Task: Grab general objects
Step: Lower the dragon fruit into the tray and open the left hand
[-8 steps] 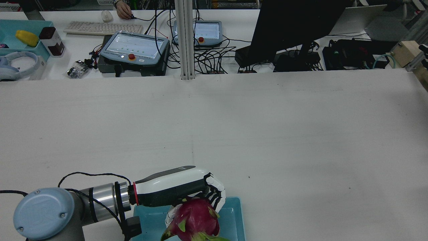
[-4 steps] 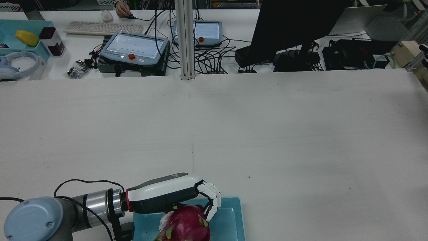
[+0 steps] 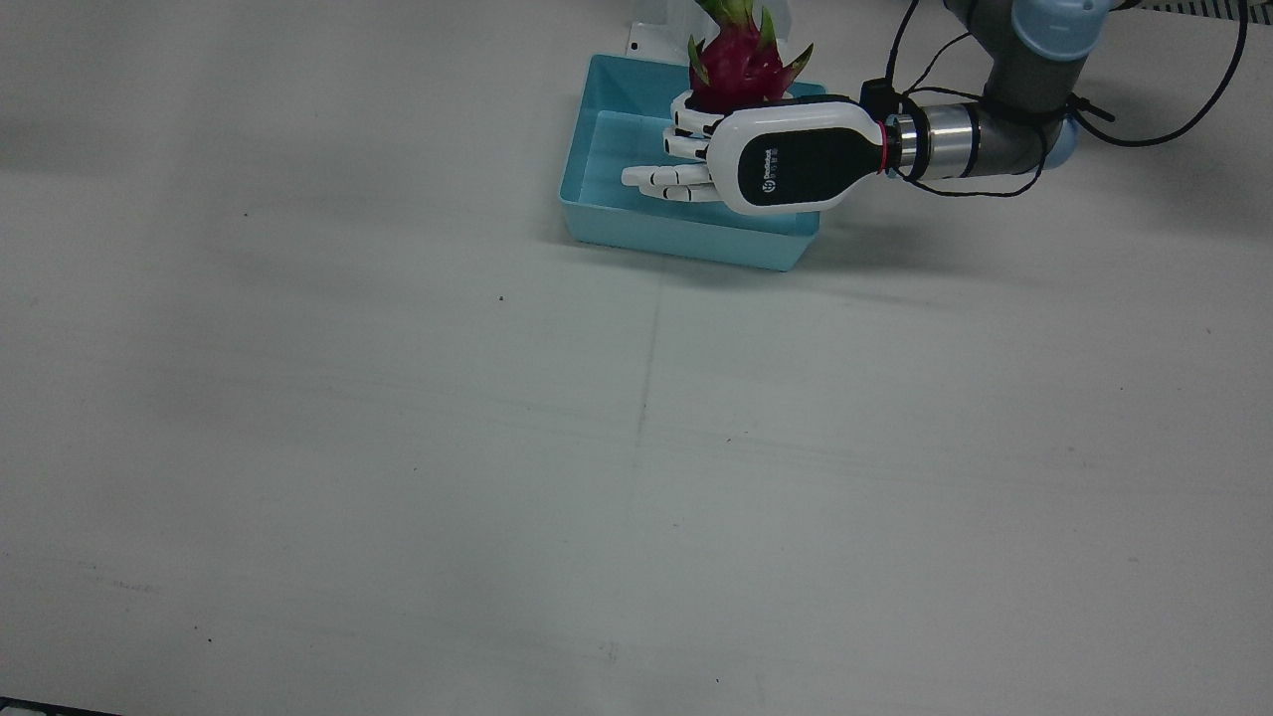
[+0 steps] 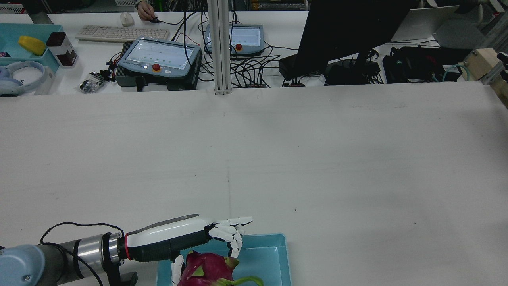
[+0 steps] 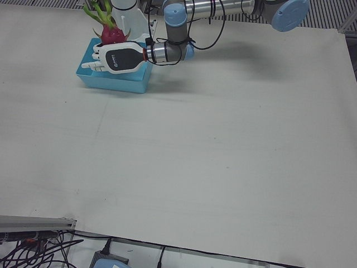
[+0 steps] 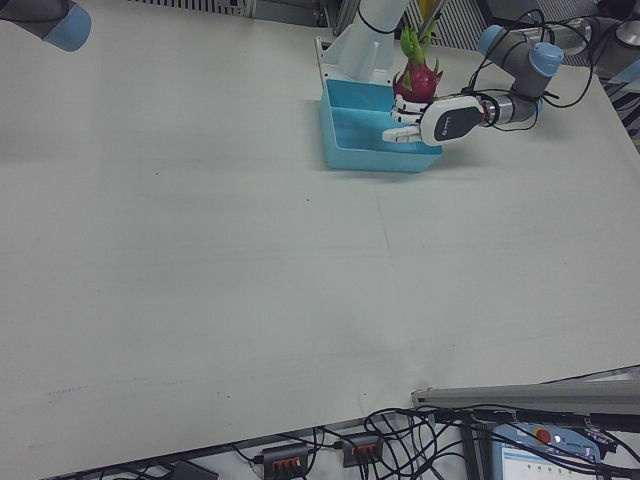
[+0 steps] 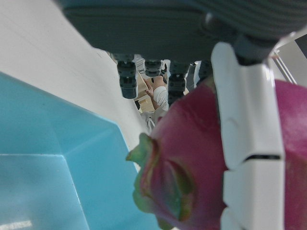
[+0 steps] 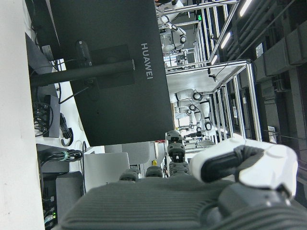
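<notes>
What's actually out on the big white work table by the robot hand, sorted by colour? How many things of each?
Pink-red: 1, the dragon fruit
Light blue: 1, the tray it sits in
Total: 2 things, with the left hand open over them.

Your left hand [image 3: 766, 159] has a white shell with a black back panel bearing a small logo, white fingers [image 3: 661, 179] with black joints, a red ring and silver cuff at the wrist, grey arm, pale blue caps, black cables.
</notes>
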Controlling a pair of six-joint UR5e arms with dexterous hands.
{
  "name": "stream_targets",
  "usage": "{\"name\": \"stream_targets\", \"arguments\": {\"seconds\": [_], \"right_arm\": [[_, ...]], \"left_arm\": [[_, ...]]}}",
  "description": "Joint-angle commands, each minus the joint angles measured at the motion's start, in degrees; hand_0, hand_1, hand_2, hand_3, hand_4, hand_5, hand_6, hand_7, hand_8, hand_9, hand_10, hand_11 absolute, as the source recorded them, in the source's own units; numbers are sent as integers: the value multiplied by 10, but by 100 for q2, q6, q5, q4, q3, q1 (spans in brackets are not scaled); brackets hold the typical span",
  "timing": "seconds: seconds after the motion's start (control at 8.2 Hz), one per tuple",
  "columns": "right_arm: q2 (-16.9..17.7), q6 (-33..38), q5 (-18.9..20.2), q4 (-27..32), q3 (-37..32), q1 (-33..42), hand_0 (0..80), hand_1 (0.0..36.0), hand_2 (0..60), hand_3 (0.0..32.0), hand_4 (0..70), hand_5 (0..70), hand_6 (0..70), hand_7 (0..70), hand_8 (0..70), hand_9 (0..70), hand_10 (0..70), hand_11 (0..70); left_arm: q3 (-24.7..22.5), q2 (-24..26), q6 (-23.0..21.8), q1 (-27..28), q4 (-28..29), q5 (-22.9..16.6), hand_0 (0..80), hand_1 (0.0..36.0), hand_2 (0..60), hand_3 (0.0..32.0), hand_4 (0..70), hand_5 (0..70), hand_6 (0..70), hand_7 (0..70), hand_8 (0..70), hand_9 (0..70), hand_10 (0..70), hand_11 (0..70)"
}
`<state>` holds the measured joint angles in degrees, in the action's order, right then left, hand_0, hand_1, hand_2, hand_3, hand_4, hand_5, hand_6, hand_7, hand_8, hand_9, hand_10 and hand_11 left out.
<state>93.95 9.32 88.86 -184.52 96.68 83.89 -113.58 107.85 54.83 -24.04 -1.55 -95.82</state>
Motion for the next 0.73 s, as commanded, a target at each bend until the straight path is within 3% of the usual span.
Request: {"name": "stream_targets", "arguments": {"seconds": [0.0, 0.12, 0.24, 0.37, 0.49, 0.61], "right_arm": [[0, 0, 0, -5, 0, 4, 0, 0, 0, 0, 0, 0, 0, 0, 0, 0, 0, 0], [0, 0, 0, 4, 0, 4, 0, 0, 0, 0, 0, 0, 0, 0, 0, 0, 0, 0], [0, 0, 0, -5, 0, 4, 0, 0, 0, 0, 0, 0, 0, 0, 0, 0, 0, 0], [0, 0, 0, 4, 0, 4, 0, 0, 0, 0, 0, 0, 0, 0, 0, 0, 0, 0], [0, 0, 0, -5, 0, -4, 0, 0, 0, 0, 0, 0, 0, 0, 0, 0, 0, 0], [0, 0, 0, 4, 0, -4, 0, 0, 0, 0, 0, 0, 0, 0, 0, 0, 0, 0]], "left_arm": [[-138, -72, -261, -56, 85, -16, 554, 322, 594, 0, 131, 330, 167, 369, 129, 164, 118, 198], [-165, -141, -427, -109, 85, -16, 546, 310, 576, 0, 115, 330, 149, 344, 116, 141, 109, 184], [-174, -316, -586, -519, 163, -77, 538, 293, 536, 0, 110, 338, 152, 349, 117, 139, 103, 174], [-156, -622, -848, -1123, 555, -416, 530, 271, 476, 0, 102, 285, 152, 347, 117, 138, 100, 169], [-95, -956, -1242, -1782, 1012, -585, 528, 266, 458, 0, 97, 238, 147, 339, 114, 134, 99, 167], [-77, -1116, -1333, -2519, 1051, -717, 528, 274, 481, 0, 92, 215, 137, 327, 104, 125, 96, 164]]}}
